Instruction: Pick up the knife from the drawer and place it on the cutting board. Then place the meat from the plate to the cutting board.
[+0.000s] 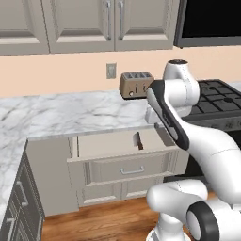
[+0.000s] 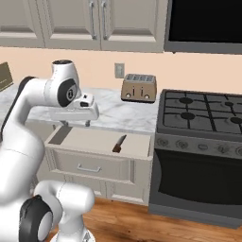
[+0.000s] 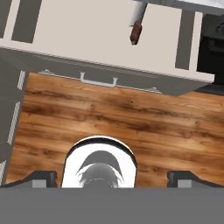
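Fingers (image 3: 112, 178) spread wide and empty, raised above the front of the open drawer (image 2: 94, 142). The knife (image 2: 119, 143) lies flat on the drawer floor, toward the right end and near the back, dark handle (image 3: 136, 33) pointing to the drawer front, blade partly under the marble surface (image 2: 118, 113). It is likely rigid, fairly light and slick on the blade; the handle looks the safer hold. A toaster (image 2: 138, 87) stands behind the drawer on the surface.

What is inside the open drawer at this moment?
The drawer holds one knife, lying toward its right side with the dark handle facing the front. The blade's far end runs under the counter edge, hidden.
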Available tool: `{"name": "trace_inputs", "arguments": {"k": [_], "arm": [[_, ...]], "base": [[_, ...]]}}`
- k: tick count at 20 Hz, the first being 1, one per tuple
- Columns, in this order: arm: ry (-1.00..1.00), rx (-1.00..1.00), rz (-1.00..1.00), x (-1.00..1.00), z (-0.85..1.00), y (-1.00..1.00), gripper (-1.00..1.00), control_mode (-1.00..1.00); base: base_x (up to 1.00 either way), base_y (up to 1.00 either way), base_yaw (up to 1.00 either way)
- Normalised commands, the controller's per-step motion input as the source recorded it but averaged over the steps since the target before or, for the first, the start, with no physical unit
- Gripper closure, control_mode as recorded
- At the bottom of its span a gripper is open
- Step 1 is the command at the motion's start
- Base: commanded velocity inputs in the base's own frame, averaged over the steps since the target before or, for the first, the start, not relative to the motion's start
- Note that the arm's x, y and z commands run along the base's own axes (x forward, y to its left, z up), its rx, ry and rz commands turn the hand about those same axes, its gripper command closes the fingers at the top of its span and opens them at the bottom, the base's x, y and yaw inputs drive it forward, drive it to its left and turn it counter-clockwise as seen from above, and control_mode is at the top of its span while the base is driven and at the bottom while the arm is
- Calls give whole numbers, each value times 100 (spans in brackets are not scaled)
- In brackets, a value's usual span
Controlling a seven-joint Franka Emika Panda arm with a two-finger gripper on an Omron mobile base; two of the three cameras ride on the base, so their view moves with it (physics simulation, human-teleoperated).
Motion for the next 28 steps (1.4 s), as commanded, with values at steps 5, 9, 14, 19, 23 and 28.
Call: {"name": "trace_inputs", "arguments": {"k": [5,9,14,19,23,28], "arm": [[1,1,4,40,-32,0,-100,-100],[2,0,2,24,-55,2,-100,-100],[5,0,0,20,-61,1,-100,-100],[3,0,0,39,-48,0,-100,-100],[2,0,0,42,-47,0,-100,-100],[0,0,0,38,-45,0,-100,-100]], "base": [[0,0,0],[0,0,0],[0,0,0],[0,0,0],[0,0,0],[0,0,0]]}}
